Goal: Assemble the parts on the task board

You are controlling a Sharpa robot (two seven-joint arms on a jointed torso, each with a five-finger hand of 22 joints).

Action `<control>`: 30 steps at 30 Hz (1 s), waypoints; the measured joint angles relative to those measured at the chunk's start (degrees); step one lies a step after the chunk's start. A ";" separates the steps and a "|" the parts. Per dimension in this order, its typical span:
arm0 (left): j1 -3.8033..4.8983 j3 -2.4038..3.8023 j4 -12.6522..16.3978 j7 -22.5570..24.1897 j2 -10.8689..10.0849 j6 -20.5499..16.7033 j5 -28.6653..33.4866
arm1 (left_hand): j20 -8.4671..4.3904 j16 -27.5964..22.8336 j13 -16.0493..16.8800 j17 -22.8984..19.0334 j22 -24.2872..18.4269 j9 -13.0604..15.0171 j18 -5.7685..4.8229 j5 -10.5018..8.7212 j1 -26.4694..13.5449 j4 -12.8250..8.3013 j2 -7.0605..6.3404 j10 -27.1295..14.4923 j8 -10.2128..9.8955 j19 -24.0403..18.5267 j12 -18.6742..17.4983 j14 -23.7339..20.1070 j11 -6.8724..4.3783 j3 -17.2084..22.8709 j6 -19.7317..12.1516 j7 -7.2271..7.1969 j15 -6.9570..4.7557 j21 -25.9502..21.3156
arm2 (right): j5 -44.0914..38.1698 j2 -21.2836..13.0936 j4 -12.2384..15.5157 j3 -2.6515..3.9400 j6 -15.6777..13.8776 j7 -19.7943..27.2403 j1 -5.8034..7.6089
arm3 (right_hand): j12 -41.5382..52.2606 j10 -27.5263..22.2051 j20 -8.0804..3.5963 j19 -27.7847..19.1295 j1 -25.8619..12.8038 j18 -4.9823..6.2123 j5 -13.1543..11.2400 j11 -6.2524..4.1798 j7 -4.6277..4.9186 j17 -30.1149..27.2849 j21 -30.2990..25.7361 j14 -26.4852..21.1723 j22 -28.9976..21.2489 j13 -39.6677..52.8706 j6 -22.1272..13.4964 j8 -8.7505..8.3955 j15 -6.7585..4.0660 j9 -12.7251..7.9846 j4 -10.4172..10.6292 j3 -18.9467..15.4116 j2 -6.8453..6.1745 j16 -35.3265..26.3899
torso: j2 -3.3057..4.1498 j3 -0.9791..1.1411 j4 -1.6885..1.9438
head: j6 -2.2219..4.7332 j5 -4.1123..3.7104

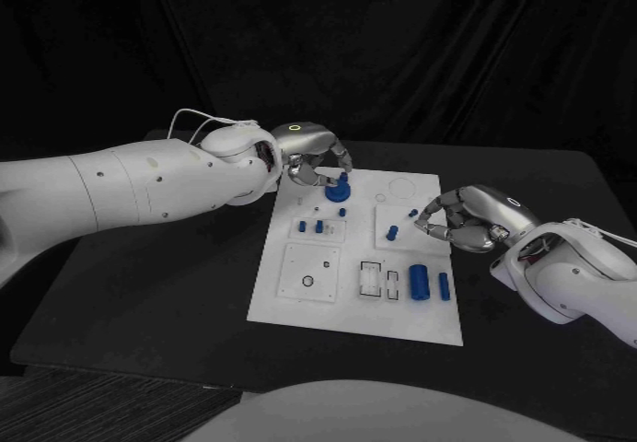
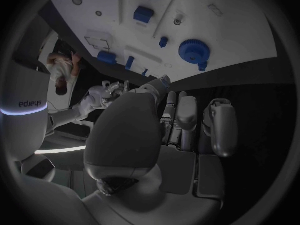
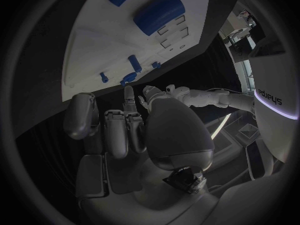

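At the far left corner of the white board (image 1: 299, 304), the left hand (image 1: 308, 152) hangs over the edge with its fingers curled downward just above a round blue gear (image 1: 337, 191); in the head view the fingertips look close to the gear or touching it, but whether they grip it I cannot tell, and in the left wrist view the fingers lie folded near the palm with the gear (image 2: 194, 50) lying apart on the board beyond them. If the step in hand is seating this gear, as I judge, it would go best by bringing the fingertips down around its rim evenly, keeping it level over its post, and pressing straight down, not pushing from one side. Moving rightward, small blue pegs (image 1: 320, 225) stand in the middle of the board just this side of the gear, and two larger blue cylinders (image 1: 420, 280) lie near the board's right edge, toward the robot. Farther right, the right hand (image 1: 465, 219) sits at the board's right edge, fingers curled inward with nothing seen between them, its fingertips close to a small blue piece (image 1: 392, 234) but apart from it; the cylinders lie just on the near side of this hand.
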 measured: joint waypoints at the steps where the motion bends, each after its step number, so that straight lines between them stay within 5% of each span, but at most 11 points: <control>1: -0.22 0.00 -0.24 0.13 0.32 0.03 -1.46 | -0.06 0.00 -0.71 -0.05 0.00 -0.34 0.00 0.00 0.00 0.03 0.00 0.54 0.00 0.04 0.08 0.02 -0.52 0.02 -0.05 0.04 -0.02 0.11 | 0.00 -0.01 0.06 0.00 -0.05 0.04 0.00 | 0.00 0.00 0.00 0.00 0.00 0.00 0.00 0.00 0.00 0.00 0.00 0.00 0.00 0.00 0.00 0.00 0.00 0.00 0.00 0.00 0.00 0.00 | 0.02 -0.01 0.00 | 0.00 -0.03; 8: -1.38 0.00 -1.11 0.49 2.08 0.20 -9.62 | -0.26 0.01 -2.84 -0.59 0.00 -2.50 0.00 0.00 -0.91 -0.35 -0.89 0.89 0.00 0.26 -0.15 0.51 -0.77 -0.37 -0.04 0.03 -0.12 0.49 | 0.00 -0.08 0.50 0.00 -0.20 0.16 0.00 | 0.00 0.00 0.00 0.00 0.00 -0.01 0.00 0.00 -0.28 0.00 0.00 0.00 0.00 0.00 0.28 0.00 0.00 0.00 0.00 0.00 0.00 0.00 | 0.18 -0.20 -0.21 | 0.00 0.17; 21: -1.94 0.02 -0.62 -0.81 2.64 1.12 -15.33 | -0.25 0.00 -4.67 -2.30 0.00 -5.01 -0.01 -0.05 -1.38 0.35 -0.42 5.06 0.00 0.26 -0.07 0.51 -0.87 -1.09 1.71 0.33 -0.12 0.48 | 0.00 -0.13 0.75 0.00 -0.23 0.20 0.00 | 0.00 0.00 0.00 0.00 0.00 -0.01 0.00 0.00 -0.28 0.00 0.00 0.00 0.00 0.00 0.28 0.00 0.00 0.00 0.00 0.00 0.00 0.00 | 0.65 -0.59 -0.71 | -0.01 0.54; 30: -2.73 0.01 -0.06 -1.70 2.97 2.55 -16.61 | -0.25 0.05 -5.33 -2.30 0.00 -5.97 0.00 -2.69 -2.28 0.37 0.48 6.50 0.01 0.26 1.26 0.51 -0.87 -1.10 3.12 0.08 -0.11 0.48 | 0.00 -0.13 0.72 -0.01 -0.22 0.19 0.00 | 0.00 0.00 0.00 0.00 0.00 0.00 0.00 0.00 -0.28 0.00 0.00 0.00 0.00 0.00 0.28 0.00 0.00 0.00 0.00 0.00 0.00 0.00 | 0.75 -0.66 -0.75 | 0.00 0.26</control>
